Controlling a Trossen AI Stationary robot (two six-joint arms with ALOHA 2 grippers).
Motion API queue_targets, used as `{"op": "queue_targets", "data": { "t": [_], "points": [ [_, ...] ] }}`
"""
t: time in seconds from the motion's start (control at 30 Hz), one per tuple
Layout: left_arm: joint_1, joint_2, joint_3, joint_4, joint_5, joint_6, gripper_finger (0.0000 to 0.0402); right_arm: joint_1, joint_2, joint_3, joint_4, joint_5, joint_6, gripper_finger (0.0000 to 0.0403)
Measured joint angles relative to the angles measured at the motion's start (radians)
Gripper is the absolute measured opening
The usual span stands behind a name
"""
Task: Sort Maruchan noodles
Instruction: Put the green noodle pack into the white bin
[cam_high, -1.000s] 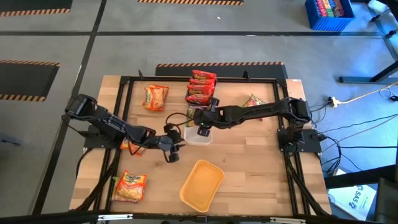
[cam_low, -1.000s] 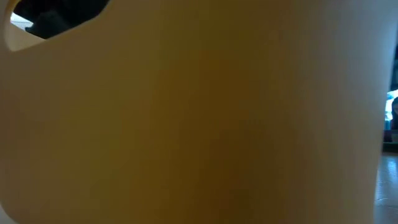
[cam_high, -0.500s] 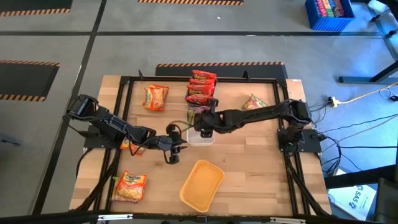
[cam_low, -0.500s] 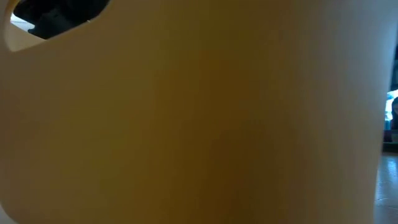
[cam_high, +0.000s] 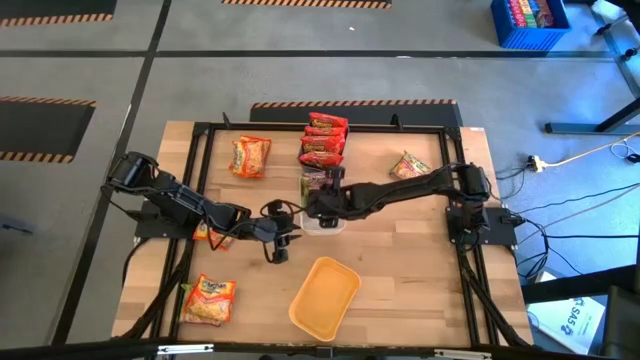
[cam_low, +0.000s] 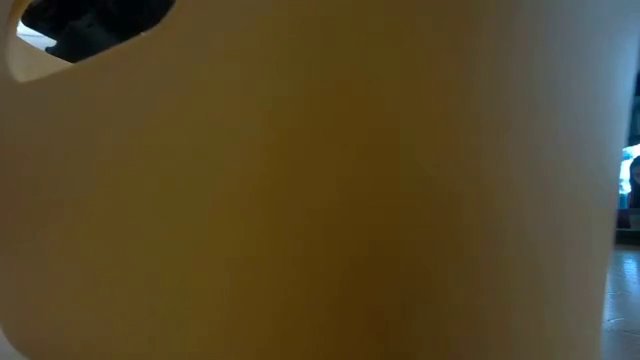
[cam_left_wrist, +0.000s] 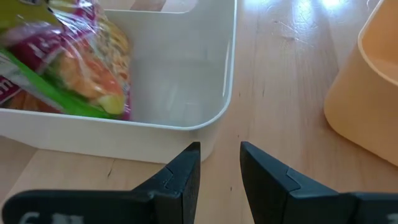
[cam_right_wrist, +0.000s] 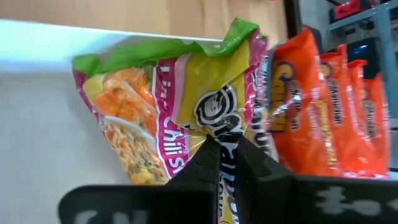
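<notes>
Pinching a green-and-red Maruchan packet (cam_right_wrist: 186, 112) over the white tray (cam_left_wrist: 180, 93).
Your right gripper (cam_right_wrist: 227, 155) is squeezing its edge, lowering it; your left gripper (cam_left_wrist: 221, 165) is waiting slightly parted.

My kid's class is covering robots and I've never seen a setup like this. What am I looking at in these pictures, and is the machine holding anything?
Two dark robot arms work at a wooden table. The top picture looks straight down. The level camera is blocked by an orange-yellow tray right in front of it. The other two pictures come from cameras on the arms' wrists.

The right gripper has its jaws shut on a green-and-red noodle packet, held at the white tray in the middle of the table. The left gripper waits beside that tray, jaws slightly apart, holding nothing.

Also on the table: a row of red packets, an orange packet, another packet near the front corner, and one by the right arm.
</notes>
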Motion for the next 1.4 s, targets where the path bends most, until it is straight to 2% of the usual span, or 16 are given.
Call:
{"op": "queue_targets", "data": {
  "t": [0.27, 0.53, 0.63, 0.83, 0.93, 1.07, 1.4],
  "points": [
    [0.000, 0.000, 0.000, 0.003, 0.018, 0.000, 0.0107, -0.014, 0.024, 0.000, 0.024, -0.083, 0.040, 0.0042],
    [0.001, 0.000, 0.000, 0.003, 0.021, 0.000, 0.0107, -0.025, 0.030, 0.001, 0.057, -0.104, 0.062, 0.0150],
    [0.001, 0.000, 0.000, 0.003, 0.021, 0.000, 0.0107, -0.024, 0.030, 0.029, 0.019, -0.111, 0.052, 0.0186],
    [0.001, 0.000, 0.000, 0.002, 0.023, 0.001, 0.0107, -0.024, 0.011, 0.106, -0.116, -0.178, 0.037, 0.0219],
    [0.001, 0.000, 0.000, 0.002, 0.023, 0.007, 0.0107, -0.024, -0.028, 0.107, -0.115, -0.209, 0.037, 0.0214],
    [0.008, 0.000, 0.000, -0.002, 0.023, 0.010, 0.0107, -0.024, -0.060, 0.099, -0.116, -0.251, 0.022, 0.0184],
    [0.011, 0.000, 0.000, -0.003, 0.012, 0.012, 0.0107, -0.024, -0.071, 0.098, -0.059, -0.434, -0.016, 0.0036]
  ]
}}
